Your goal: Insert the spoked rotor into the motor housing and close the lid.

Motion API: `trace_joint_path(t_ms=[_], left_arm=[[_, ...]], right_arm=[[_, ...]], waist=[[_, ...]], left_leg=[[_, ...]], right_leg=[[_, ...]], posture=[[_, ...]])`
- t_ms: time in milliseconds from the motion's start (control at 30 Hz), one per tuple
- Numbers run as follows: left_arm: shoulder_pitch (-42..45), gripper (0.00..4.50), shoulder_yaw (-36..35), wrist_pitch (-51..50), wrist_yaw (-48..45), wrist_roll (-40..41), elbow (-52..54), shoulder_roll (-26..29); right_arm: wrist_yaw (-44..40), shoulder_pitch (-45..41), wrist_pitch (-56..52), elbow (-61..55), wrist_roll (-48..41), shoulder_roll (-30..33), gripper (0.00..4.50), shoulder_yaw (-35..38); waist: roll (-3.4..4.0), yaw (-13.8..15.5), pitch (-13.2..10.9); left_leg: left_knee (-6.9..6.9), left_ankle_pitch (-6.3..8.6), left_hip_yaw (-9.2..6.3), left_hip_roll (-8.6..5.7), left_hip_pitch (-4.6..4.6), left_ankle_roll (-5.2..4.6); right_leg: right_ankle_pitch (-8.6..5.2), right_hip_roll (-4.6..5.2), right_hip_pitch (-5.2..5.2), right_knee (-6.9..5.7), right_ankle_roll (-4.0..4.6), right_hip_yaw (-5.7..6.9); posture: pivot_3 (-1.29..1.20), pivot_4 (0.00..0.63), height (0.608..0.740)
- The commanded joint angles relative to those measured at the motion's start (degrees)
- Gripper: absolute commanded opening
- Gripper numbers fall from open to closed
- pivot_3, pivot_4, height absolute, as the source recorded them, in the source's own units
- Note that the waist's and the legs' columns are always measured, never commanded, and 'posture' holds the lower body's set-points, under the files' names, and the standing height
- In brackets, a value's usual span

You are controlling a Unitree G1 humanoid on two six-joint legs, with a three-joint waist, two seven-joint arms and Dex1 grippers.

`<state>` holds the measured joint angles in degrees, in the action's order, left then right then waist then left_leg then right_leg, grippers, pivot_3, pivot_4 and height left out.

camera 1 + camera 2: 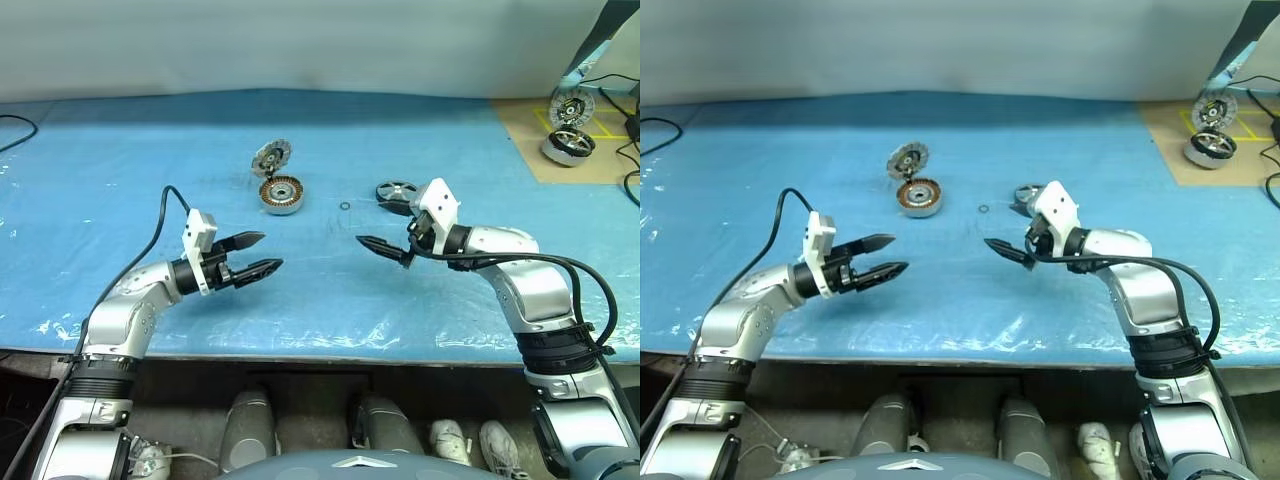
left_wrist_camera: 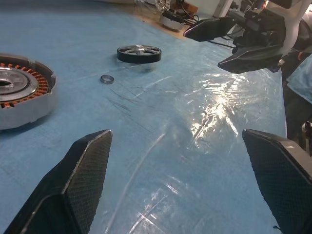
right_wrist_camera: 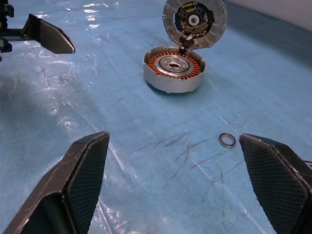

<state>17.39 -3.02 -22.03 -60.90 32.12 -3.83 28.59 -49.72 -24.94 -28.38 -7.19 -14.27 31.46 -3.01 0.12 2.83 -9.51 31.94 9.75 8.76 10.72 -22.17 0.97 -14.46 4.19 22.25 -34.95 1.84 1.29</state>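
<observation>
Nearest the robot, both arms reach out over a blue plastic-covered table (image 1: 120,180), their tips turned toward each other with a wide stretch of bare sheet between them. The left gripper (image 1: 252,255) hangs above the near left part of the table, its two black fingers spread apart with nothing between them. The right gripper (image 1: 385,249) hangs across from it on the right, also spread wide and holding nothing.

Just beyond the right gripper, the spoked rotor (image 1: 396,193) lies flat on the sheet, a dark-rimmed wheel with pale spokes, partly covered in the head views by the gripper's white wrist block. To its left, a small loose ring (image 1: 344,207) lies by itself on the sheet, between the rotor and the housing and apart from both.

Farther left, about mid-table, the motor housing (image 1: 281,194) sits upright and open, its copper-orange windings ringing a silver hub. The lid (image 1: 271,157) stands raised at the housing's far edge, joined at the rim and tilted back, its inner face with dark cut-outs turned toward the robot. The rotor is well apart from the housing.

At the far right, a brown board (image 1: 520,135) lies on the table's corner, with two more round motor parts (image 1: 568,146) on it and black cables (image 1: 632,125) running beside them.
</observation>
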Motion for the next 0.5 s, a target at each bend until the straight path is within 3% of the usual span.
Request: trace_joint_path(t_ms=[33,500], left_arm=[[2.08,4.48,-0.75,3.00,0.17,-1.46,-1.03,-0.09],[8.46,4.48,-1.65,8.02,2.88,-3.84,-8.81,-3.54]], right_arm=[[-0.78,0.03,-0.16,-2.91,-1.66,0.61,4.50,0.21],[0.29,0.04,0.05,-3.45,-0.60,1.53,4.50,-0.10]], waist=[[0.00,0.03,0.00],[0.00,0.13,0.00]], left_leg=[[0.01,-0.02,0.00,0.00,0.00,-0.03],[0.11,-0.03,-0.01,0.01,-0.03,-0.06]], right_leg=[[0.00,0.00,0.00,0.00,0.00,0.00],[0.00,0.00,0.00,-0.05,0.00,0.00]], posture=[[0.00,0.150,0.740],[0.00,0.150,0.740]])
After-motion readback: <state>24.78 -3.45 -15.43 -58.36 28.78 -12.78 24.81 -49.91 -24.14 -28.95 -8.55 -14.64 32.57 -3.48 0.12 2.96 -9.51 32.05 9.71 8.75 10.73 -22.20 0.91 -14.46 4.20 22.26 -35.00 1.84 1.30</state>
